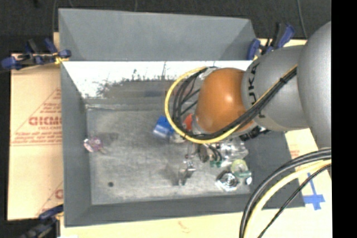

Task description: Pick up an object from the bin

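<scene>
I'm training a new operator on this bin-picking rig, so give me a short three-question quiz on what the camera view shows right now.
1. True or false: the small pink object lies directly under the arm's orange wrist cover.
2. Which lies nearest that cover? A) the blue object B) the pink object C) the left wall of the bin
3. In which part of the bin does the heap of small green and white things lie?

Key: 1. False; it lies apart, near the left wall. 2. A. 3. The near right corner, just below the cover in the view.
</scene>
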Robot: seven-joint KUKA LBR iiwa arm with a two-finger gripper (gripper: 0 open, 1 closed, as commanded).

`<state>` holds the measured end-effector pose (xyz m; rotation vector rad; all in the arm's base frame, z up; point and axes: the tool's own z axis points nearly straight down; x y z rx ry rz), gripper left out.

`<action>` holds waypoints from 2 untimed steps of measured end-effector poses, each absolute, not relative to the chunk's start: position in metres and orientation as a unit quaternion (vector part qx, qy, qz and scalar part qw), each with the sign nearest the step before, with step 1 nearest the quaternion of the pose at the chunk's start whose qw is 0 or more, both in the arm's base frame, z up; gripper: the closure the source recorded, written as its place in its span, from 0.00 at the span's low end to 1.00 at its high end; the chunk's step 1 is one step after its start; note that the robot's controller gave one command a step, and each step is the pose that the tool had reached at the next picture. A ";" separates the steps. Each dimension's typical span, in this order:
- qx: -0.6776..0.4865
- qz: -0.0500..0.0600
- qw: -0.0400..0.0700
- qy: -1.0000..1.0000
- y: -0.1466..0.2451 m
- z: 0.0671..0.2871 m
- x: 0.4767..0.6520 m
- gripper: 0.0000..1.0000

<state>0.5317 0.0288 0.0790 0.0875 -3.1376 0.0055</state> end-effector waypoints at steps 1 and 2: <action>-0.062 0.000 0.009 -0.998 0.052 0.107 0.639 0.00; -0.084 0.001 0.000 -0.996 -0.030 0.088 0.611 0.00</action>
